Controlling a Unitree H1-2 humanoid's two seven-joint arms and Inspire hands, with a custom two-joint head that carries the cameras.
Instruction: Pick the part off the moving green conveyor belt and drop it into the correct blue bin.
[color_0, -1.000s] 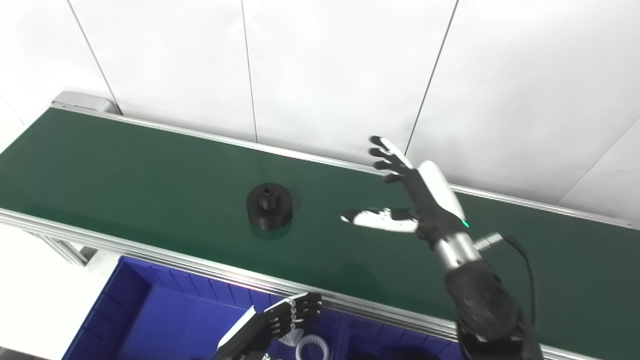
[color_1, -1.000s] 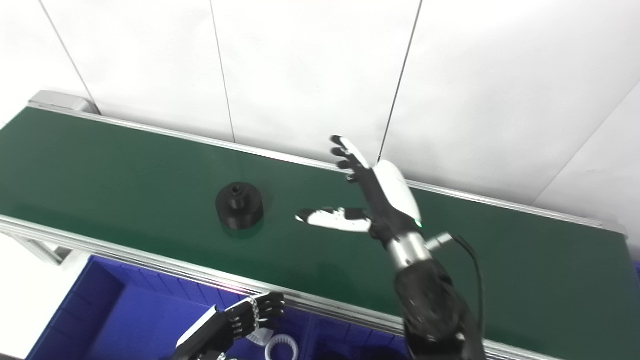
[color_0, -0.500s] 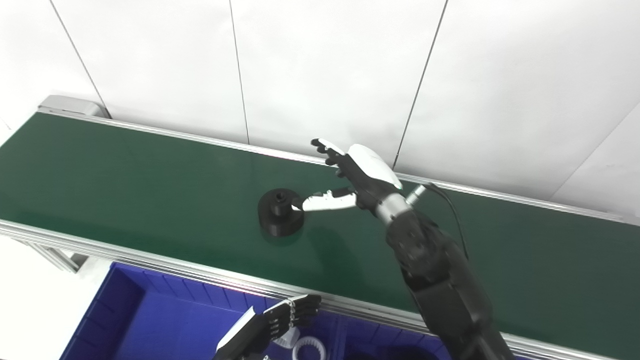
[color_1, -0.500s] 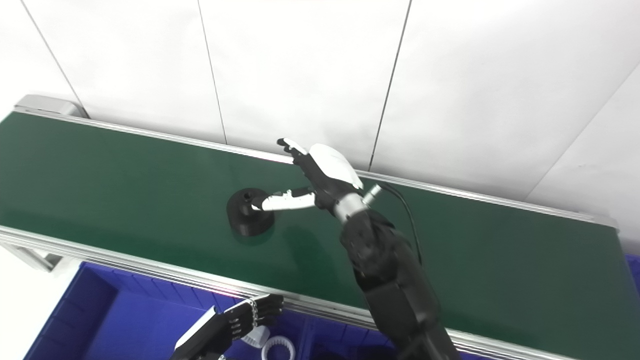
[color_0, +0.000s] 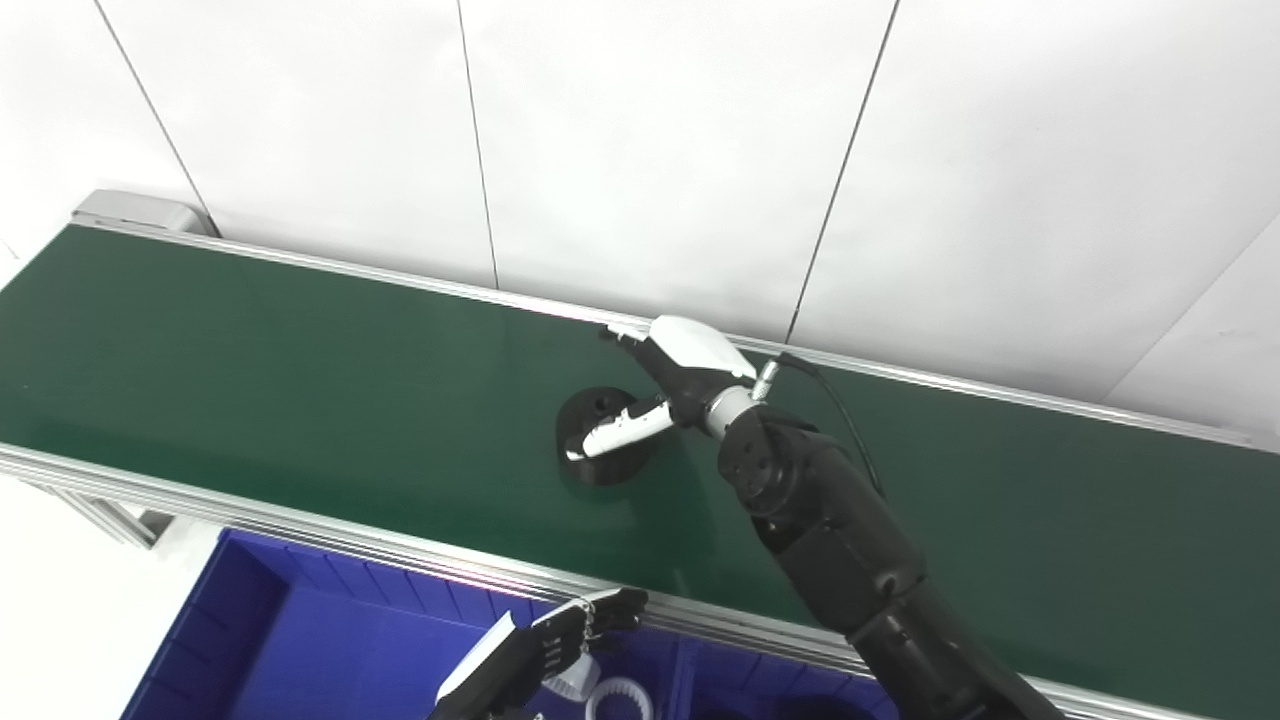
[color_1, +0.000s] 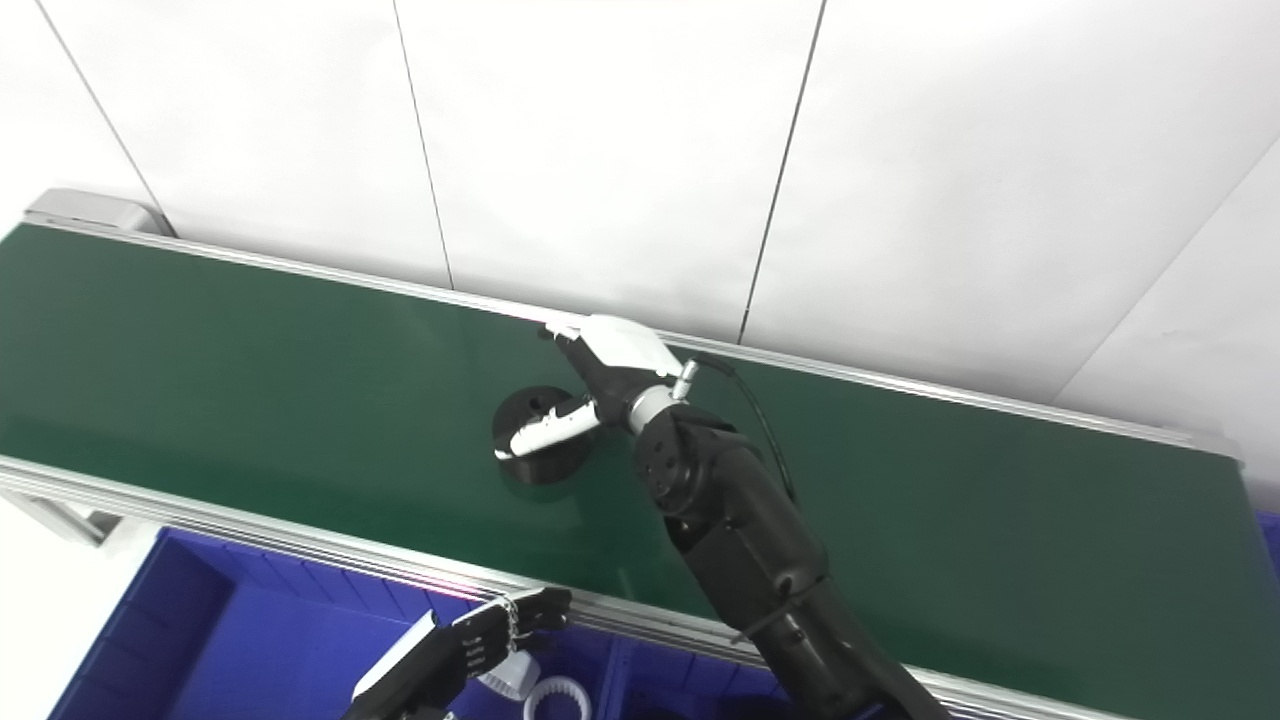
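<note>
Spanning part (color_0: 598, 436) mid-belt (color_0: 300, 380): right hand (color_0: 668, 385)

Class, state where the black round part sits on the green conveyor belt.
The black round part lies mid-belt on the green conveyor belt, under the right hand, whose white thumb crosses its top.

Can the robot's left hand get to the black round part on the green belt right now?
Probably not easily. The left hand sits low over the blue bin, on the near side of the belt's metal rail. The black part lies farther back on the belt, and the right hand is already on it.
</note>
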